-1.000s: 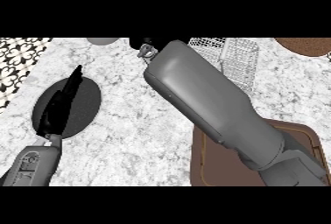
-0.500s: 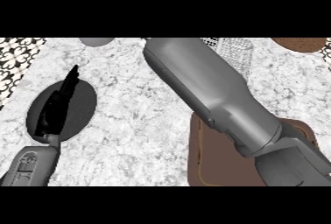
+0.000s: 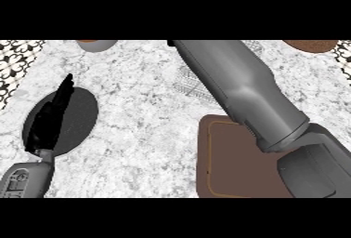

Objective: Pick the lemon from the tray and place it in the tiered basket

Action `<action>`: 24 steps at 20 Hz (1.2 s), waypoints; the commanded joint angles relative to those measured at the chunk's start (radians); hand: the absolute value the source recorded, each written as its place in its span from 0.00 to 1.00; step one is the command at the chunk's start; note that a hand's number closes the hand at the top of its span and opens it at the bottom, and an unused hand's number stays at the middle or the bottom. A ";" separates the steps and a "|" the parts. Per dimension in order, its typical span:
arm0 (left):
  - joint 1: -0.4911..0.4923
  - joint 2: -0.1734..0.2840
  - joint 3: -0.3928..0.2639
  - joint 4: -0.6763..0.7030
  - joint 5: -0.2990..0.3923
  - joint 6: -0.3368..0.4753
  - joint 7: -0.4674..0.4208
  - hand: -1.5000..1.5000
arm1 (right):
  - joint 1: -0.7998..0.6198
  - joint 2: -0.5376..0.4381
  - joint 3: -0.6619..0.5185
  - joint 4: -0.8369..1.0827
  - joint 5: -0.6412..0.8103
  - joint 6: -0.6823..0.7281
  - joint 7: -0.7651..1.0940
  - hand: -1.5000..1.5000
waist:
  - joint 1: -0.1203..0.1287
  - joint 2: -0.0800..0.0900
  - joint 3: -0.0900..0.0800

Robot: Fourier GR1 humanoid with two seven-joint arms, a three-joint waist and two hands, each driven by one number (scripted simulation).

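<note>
Marble counter (image 3: 137, 139) with brown tray (image 3: 240, 162) under the right forearm (image 3: 240, 88).
Left hand (image 3: 51, 116) rests, fingers straight together, over a dark plate (image 3: 79, 111); right hand's fingers cannot be told.

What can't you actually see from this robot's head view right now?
- Right robot hand: out of sight past the top edge; only the right forearm shows.
- Lemon: nowhere visible, so whether it is held cannot be told.
- Wire basket: mostly hidden behind that forearm.
- Brown tray: its right part is covered by the arm.
- Left robot hand: seen edge-on over a dark plate, straight fingers, nothing held.
</note>
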 commanded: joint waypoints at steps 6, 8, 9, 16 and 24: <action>-0.001 0.031 0.037 -0.011 0.019 -0.035 0.037 0.50 | 0.065 -0.042 -0.073 0.030 -0.024 0.006 -0.092 1.00 | -0.026 -0.005 0.001; -0.008 0.000 0.012 -0.062 0.008 -0.015 0.088 0.50 | 0.067 -0.061 -0.117 0.015 -0.061 -0.004 -0.141 1.00 | -0.023 -0.005 0.002; 0.035 -0.009 0.010 -0.015 -0.015 0.003 0.006 0.50 | 0.120 -0.007 -0.108 -0.010 -0.053 -0.047 -0.094 1.00 | -0.031 -0.007 0.001; 0.023 0.009 0.041 -0.028 0.002 -0.009 0.027 0.50 | 0.216 -0.019 -0.235 -0.043 -0.163 -0.104 -0.142 1.00 | -0.029 -0.006 0.002; 0.046 -0.016 0.037 -0.021 -0.014 0.007 -0.013 0.50 | 0.325 -0.030 -0.297 -0.125 -0.189 -0.258 -0.232 0.00 | -0.031 -0.006 0.002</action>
